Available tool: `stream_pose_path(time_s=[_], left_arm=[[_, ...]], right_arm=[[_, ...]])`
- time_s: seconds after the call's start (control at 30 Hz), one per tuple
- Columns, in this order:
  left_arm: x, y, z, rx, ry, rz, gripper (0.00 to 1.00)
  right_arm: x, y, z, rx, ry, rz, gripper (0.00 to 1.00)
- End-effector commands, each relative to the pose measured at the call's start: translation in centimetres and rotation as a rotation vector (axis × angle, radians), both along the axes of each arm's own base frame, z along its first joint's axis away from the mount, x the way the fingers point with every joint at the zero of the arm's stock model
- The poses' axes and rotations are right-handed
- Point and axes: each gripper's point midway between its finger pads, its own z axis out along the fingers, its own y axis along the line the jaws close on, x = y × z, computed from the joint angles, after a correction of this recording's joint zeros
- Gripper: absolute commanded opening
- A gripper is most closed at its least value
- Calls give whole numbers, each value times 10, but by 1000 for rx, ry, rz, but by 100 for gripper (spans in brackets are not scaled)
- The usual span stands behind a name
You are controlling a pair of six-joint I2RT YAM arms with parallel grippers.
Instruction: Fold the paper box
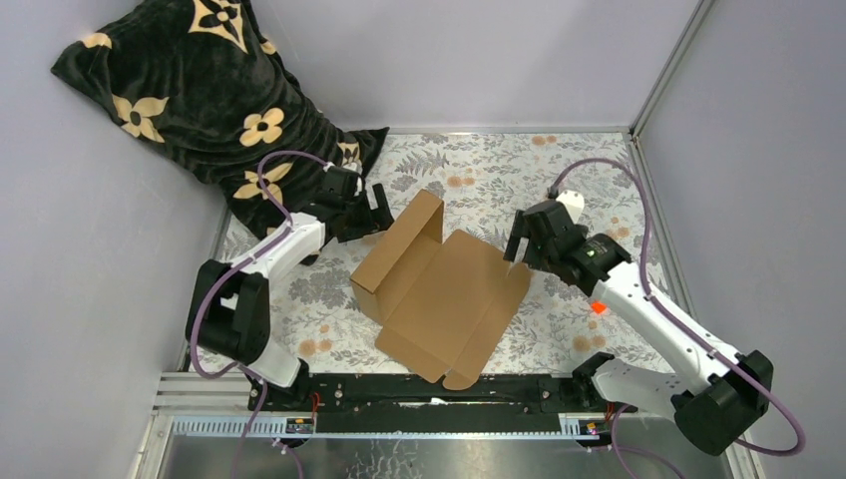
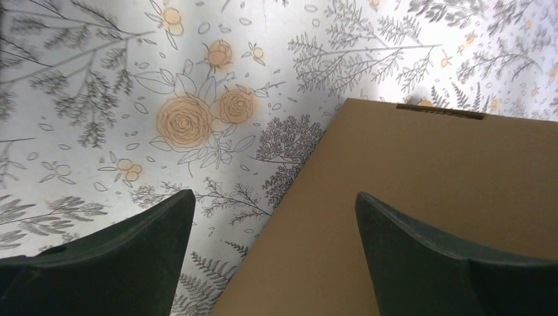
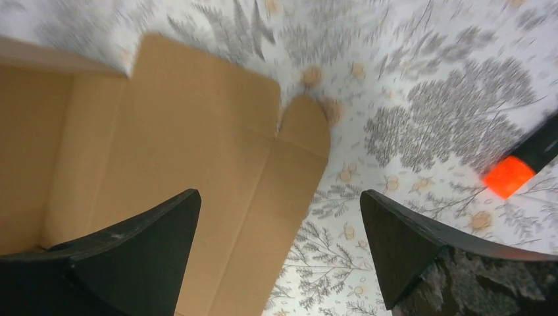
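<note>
The paper box (image 1: 439, 289), brown corrugated cardboard, lies partly folded in the middle of the floral table, its far-left panel standing up and the rest flat. My left gripper (image 1: 377, 208) hovers open at the upright panel's far-left side; in the left wrist view the paper box (image 2: 421, 197) fills the right half and the left gripper (image 2: 275, 204) straddles its edge, one finger (image 2: 408, 243) over cardboard. My right gripper (image 1: 519, 244) is open at the box's right edge. In the right wrist view the right gripper (image 3: 279, 204) spans the flat flap (image 3: 197, 151) edge.
A small orange-and-black marker (image 1: 598, 307) lies on the table right of the box, also seen as the marker (image 3: 510, 174) in the right wrist view. A black floral cushion (image 1: 200, 90) fills the far-left corner. Walls close in on the left, back and right.
</note>
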Motion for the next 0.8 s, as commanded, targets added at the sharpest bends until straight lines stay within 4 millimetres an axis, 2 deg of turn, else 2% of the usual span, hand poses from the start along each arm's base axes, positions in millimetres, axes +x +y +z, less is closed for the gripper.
stream_pose_path(time_s=[0.0,0.23,0.33,0.4,0.53,0.63,0.77], left_arm=[[10,8,49,33,-107,16,99],[6,9,121,-4,-218,28,99],[-3,4,148,-41,-255,7,99],[-9,0,159,-73,-265,-6,99],[-24,-15,160,-106,-258,-43,99],[-27,-19,149,-89,-239,-48,99],[-25,-19,136,-74,-222,-41,99]], right_arm=[[-14,20,-38,136,108,107,100],[-41,11,-85,159,246,93,100],[-52,17,-101,225,281,92,100],[-59,20,-112,264,299,86,100],[-68,25,-129,323,327,70,100],[-71,31,-137,382,326,54,99],[-74,33,-145,427,312,30,94]])
